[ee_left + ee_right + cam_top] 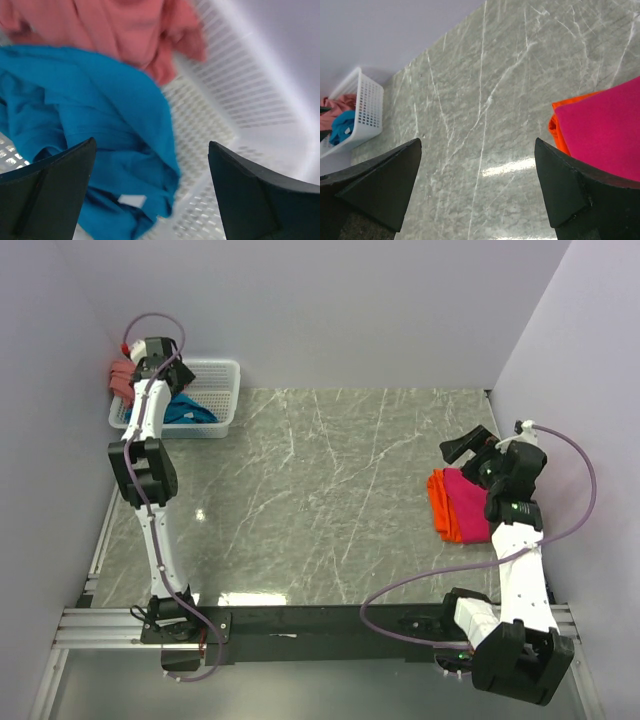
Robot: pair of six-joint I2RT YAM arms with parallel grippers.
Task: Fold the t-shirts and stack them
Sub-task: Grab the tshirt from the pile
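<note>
while left arm stretches, claw gapes.

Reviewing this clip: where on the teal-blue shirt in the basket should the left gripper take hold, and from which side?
Probably the bunched fold of the teal-blue shirt beside the bare mesh, at a slant from above: the basket walls block any side approach, and that fold lies clear of the salmon shirt. The open left gripper hovers over it.

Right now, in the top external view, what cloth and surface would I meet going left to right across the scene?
salmon-pink t-shirt → teal-blue t-shirt → bare marble table → orange t-shirt → magenta-pink t-shirt
</note>
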